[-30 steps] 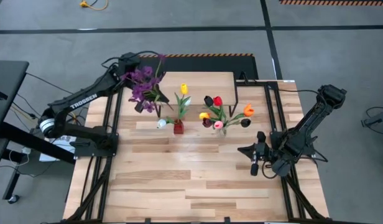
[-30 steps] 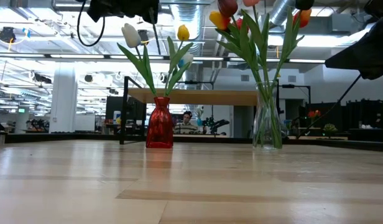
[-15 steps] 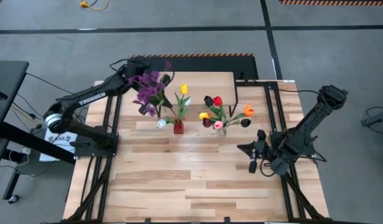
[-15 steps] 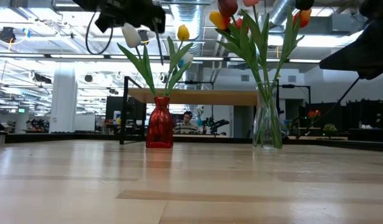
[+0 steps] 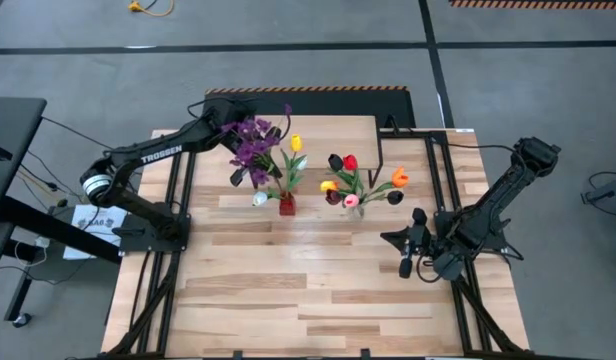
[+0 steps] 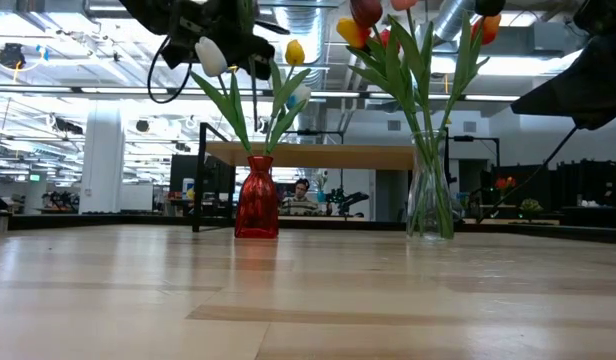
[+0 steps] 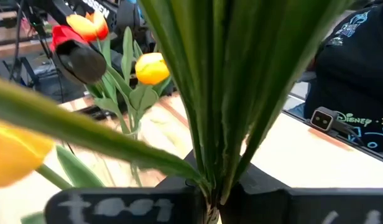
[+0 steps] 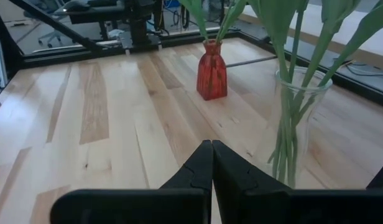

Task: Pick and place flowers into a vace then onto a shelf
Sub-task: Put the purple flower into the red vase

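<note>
Plank counter [image 5: 288, 290] carries everything, with the shelf [image 5: 328, 140] at twelve o'clock still bare, so I judge that stage untouched. At centre the glass vase [image 5: 356, 208] already holds its tulips [image 5: 350, 163], and the red vase [image 5: 286, 205] at nine o'clock of it has three. My left pincer [image 5: 265, 165] is clenched on the purple bunch [image 5: 254, 150], above the red vase. Right pincer [image 5: 408, 264], clenched and empty, waits at four o'clock.
</note>
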Controlling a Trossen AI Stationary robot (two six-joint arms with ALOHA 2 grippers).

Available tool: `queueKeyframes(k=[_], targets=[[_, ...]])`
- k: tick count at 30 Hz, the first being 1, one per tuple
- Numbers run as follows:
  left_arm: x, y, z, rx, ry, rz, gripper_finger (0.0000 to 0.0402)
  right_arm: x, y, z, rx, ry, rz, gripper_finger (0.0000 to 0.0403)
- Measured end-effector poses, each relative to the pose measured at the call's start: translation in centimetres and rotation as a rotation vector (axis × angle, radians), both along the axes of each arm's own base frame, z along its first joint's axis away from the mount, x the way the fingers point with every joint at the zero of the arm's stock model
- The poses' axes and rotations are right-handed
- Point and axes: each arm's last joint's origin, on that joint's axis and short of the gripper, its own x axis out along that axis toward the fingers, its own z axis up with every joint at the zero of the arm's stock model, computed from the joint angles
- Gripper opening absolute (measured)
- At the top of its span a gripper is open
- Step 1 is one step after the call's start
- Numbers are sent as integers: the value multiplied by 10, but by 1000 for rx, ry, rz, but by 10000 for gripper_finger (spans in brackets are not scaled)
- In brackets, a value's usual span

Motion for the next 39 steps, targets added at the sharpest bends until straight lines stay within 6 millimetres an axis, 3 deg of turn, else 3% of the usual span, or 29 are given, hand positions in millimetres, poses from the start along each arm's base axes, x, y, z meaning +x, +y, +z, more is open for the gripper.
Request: queueKeyframes(k=[30,39], targets=[[7,-13,-4,96,-25,-50,0,0,0,0,-2,2,1,0],[3,-4,-27,87,-62,14,0,0,0,0,0,3,3,0]])
